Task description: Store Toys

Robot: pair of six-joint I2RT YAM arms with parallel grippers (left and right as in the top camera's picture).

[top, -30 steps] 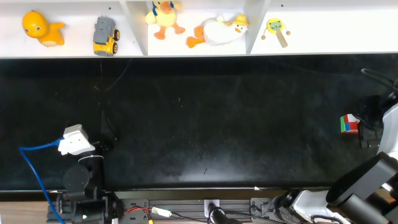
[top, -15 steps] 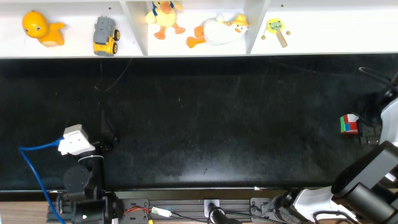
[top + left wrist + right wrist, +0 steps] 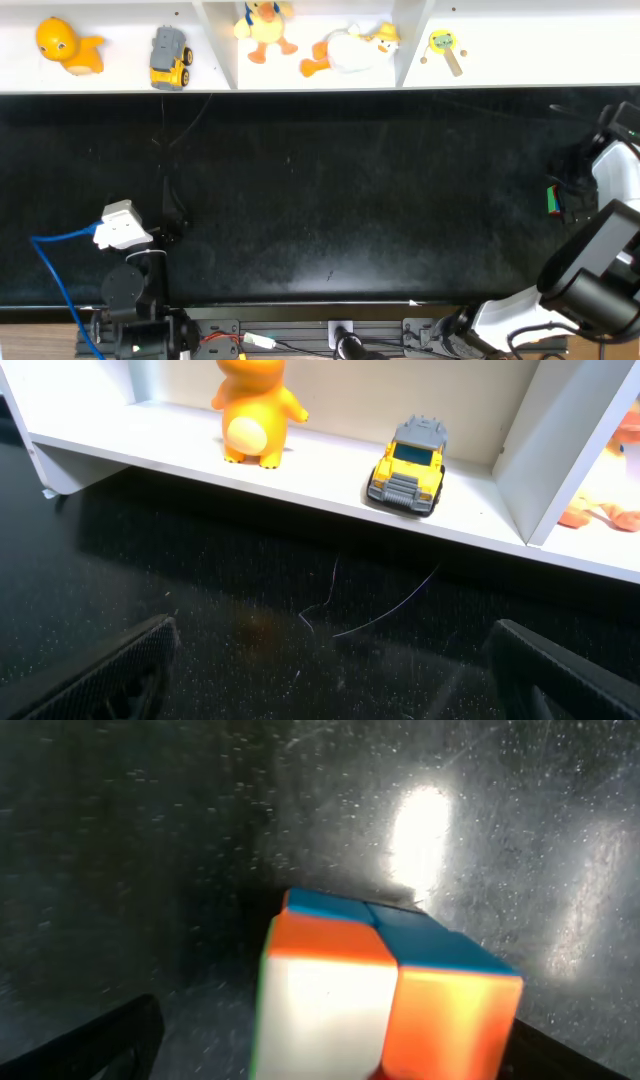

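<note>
Crowding close under the right wrist camera, the puzzle cube point(image 3: 390, 990) stood against the black table point(image 3: 330, 190) with its lower part cut off, showing orange, white and blue faces. The right gripper point(image 3: 335, 1020) was spread to either side of it, with the cube between its fingers. One finger stood clear of the cube. The other was just beside it, and whether it touched could not be made out. From above, the right arm covered nearly all of the cube, leaving a green and red sliver near the table's right edge. The left gripper point(image 3: 332, 628) was held up near the table's left side, its fingers wide apart and nothing between them. Only their dark tips were visible. Between the two arms the dark surface lay open up to the white shelf point(image 3: 300, 80) along the far edge. In its compartments stood an orange duck point(image 3: 255, 410) and a yellow truck point(image 3: 408, 460) at the left. A yellow plush duck point(image 3: 265, 30) and a white plush bird point(image 3: 350, 50), lying on its side, were in the middle. A small yellow rattle point(image 3: 443, 47) was at the right.
</note>
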